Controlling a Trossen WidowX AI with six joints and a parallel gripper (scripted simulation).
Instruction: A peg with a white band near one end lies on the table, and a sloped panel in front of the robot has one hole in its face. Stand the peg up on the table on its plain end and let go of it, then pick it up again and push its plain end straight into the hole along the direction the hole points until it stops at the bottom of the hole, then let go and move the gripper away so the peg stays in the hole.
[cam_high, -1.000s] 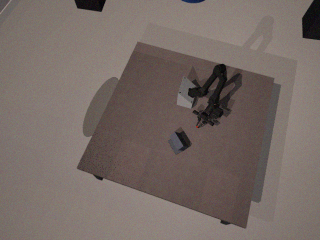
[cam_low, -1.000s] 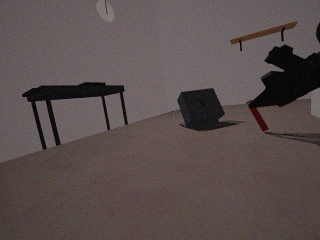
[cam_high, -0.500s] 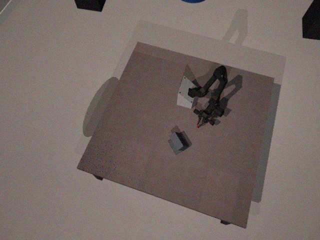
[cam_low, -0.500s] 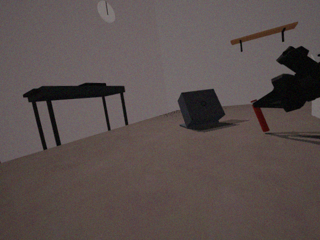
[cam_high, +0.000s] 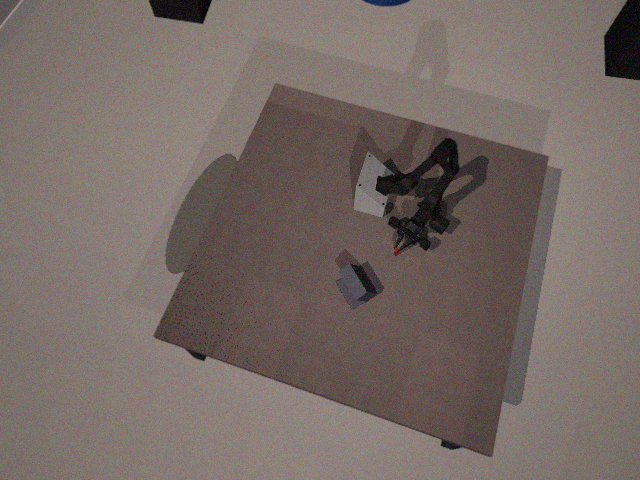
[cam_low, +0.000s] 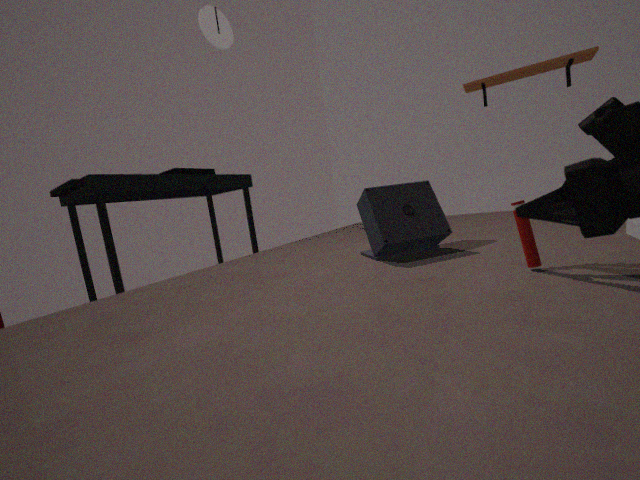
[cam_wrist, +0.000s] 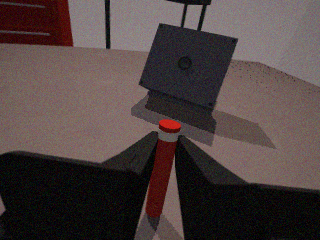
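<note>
The red peg (cam_high: 396, 251) (cam_low: 528, 241) (cam_wrist: 162, 175) is close to upright, its top leaning a little left in the exterior view. Its white-banded end is up. Its plain lower end is at or just above the table; a tiny gap cannot be ruled out. My gripper (cam_low: 518, 210) (cam_wrist: 166, 139) is shut on the peg near the white band, reaching in from the side. The dark sloped panel (cam_high: 366, 279) (cam_low: 429, 222) (cam_wrist: 170, 80) stands beyond the peg in the wrist view. Its hole (cam_low: 408, 210) (cam_wrist: 185, 63) is round, near the middle of the face, and shows empty.
The panel rests on a thin base on the brown table (cam_high: 310, 320) (cam_low: 310, 361). A pale plate (cam_high: 368, 198) lies at the arm's base. Beyond the table, a dark side table (cam_low: 155, 188) and a wooden shelf (cam_low: 532, 70) show in the exterior view.
</note>
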